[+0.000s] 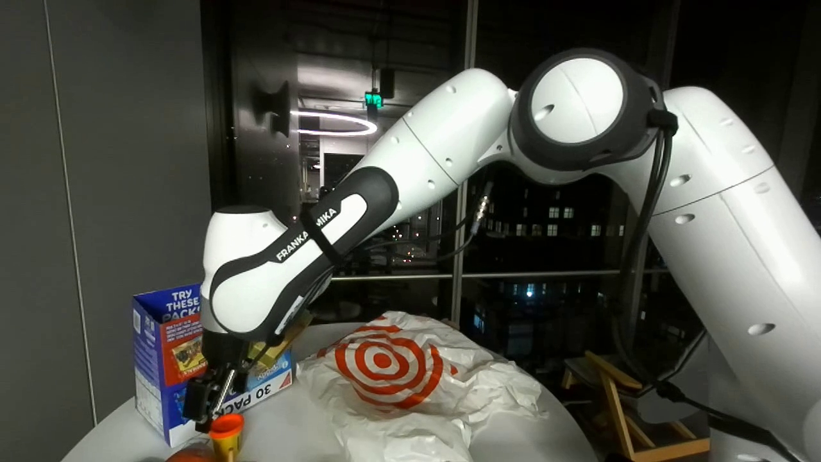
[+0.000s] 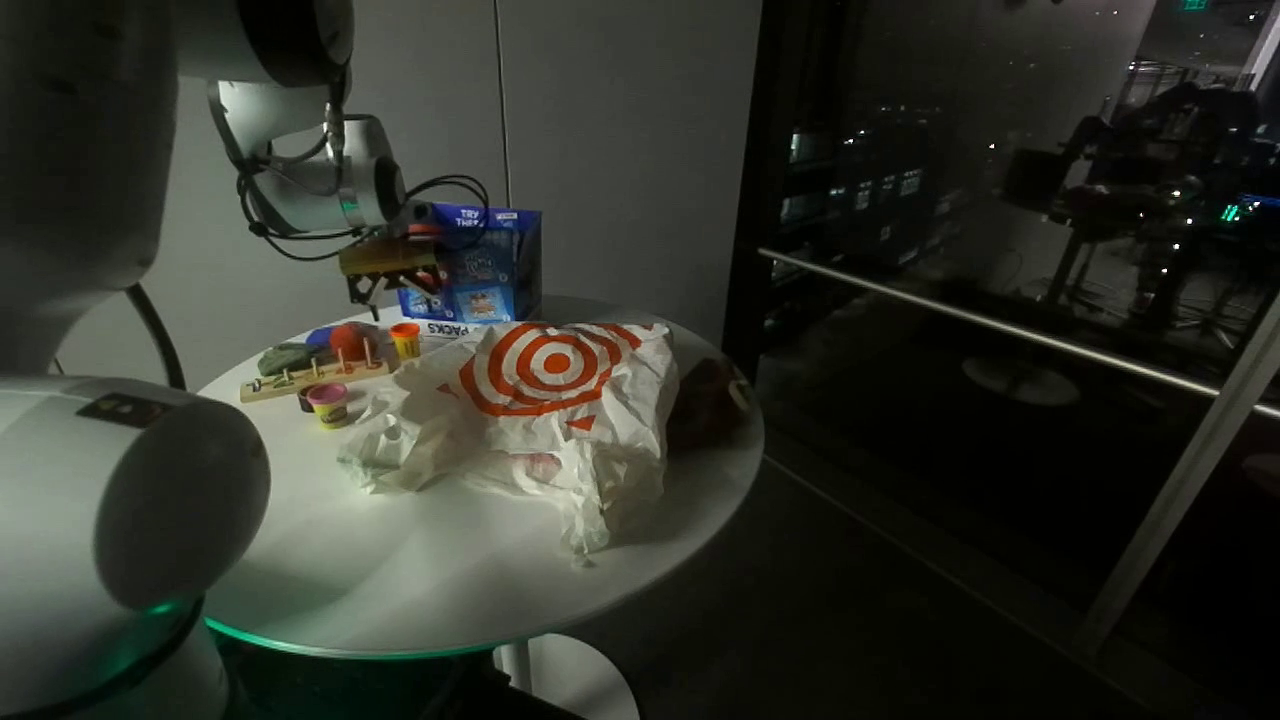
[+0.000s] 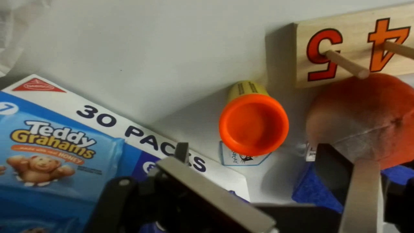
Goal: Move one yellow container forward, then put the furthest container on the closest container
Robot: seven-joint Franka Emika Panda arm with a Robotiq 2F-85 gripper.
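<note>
A yellow container with an orange lid stands upright near the snack box; it shows in both exterior views (image 1: pixel 226 437) (image 2: pixel 406 342) and in the wrist view (image 3: pixel 254 124). A yellow container with a pink lid (image 2: pixel 328 405) stands nearer the robot base in an exterior view. A dark-lidded container (image 2: pixel 305 399) is partly hidden behind it. My gripper (image 3: pixel 254 149) is open and empty, fingers spread wide, with the orange lid between and beyond the fingertips in the wrist view. In an exterior view the gripper (image 1: pixel 208 404) is just beside and above the orange-lidded container.
A blue snack box (image 2: pixel 490 265) stands close to the gripper. A wooden peg board (image 2: pixel 315 380) lies between the containers, with red (image 2: pixel 350 342), blue and green soft objects behind it. A crumpled white bag (image 2: pixel 540 400) covers the table's middle.
</note>
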